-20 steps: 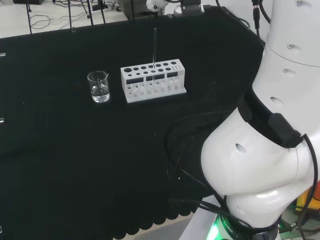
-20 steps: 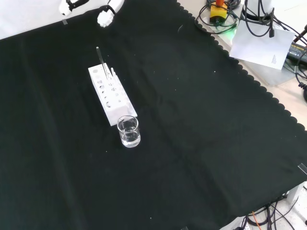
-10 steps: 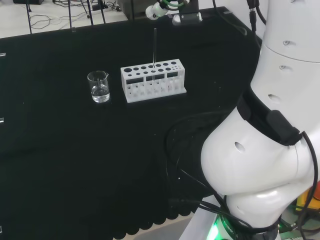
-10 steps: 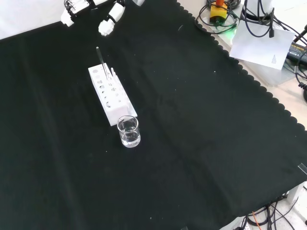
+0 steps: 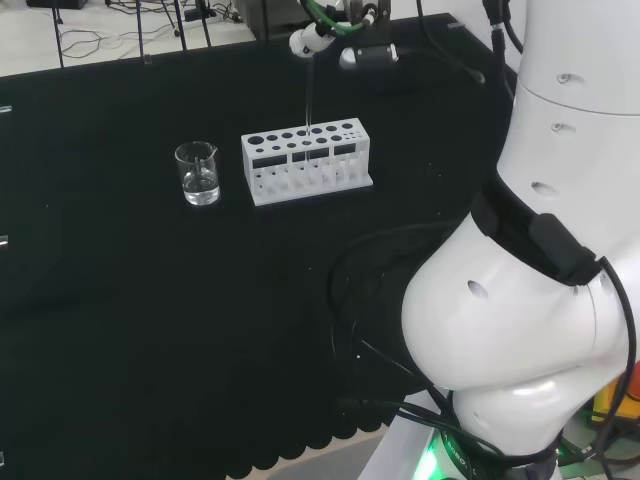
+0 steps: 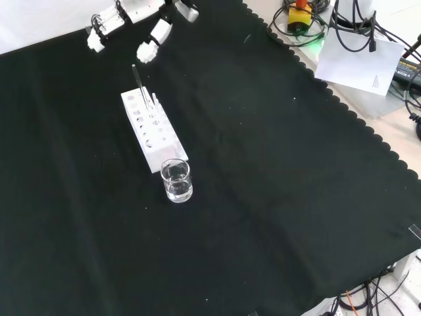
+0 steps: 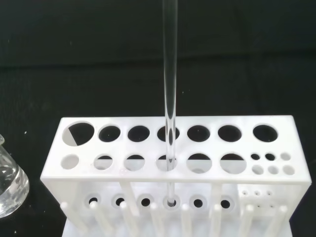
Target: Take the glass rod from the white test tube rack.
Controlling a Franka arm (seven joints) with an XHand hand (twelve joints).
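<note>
rod: the glass rod point(image 7: 170, 94) stands upright in a hole of the front row of the rack, near the row's middle, its foot seated in the lower plate; it is a thin, clear, straight stick that rises well above the rack top.
rack: the white rack point(image 5: 306, 160) is a long plastic block with two rows of round holes, a cluster of small holes at one end and pegs along its base; apart from the rod its holes look empty.
robot hand: the robot hand point(image 6: 148, 24) hovers near the top of the rod in the front view, beyond the far end of the rack; its fingers point(image 6: 147, 52) are spread and point down toward the rod, holding nothing and not yet touching it as far as i can tell.
progress: judging by this, nothing of the task is done; the approach is under way, and closing on the rod and lifting it straight up out of the hole are left.
beaker: a small clear beaker point(image 5: 198, 173) with a little water stands just beside the other end of the rack.
desk: the desk point(image 6: 276, 197) is covered in matte black cloth with a scalloped edge.
</note>
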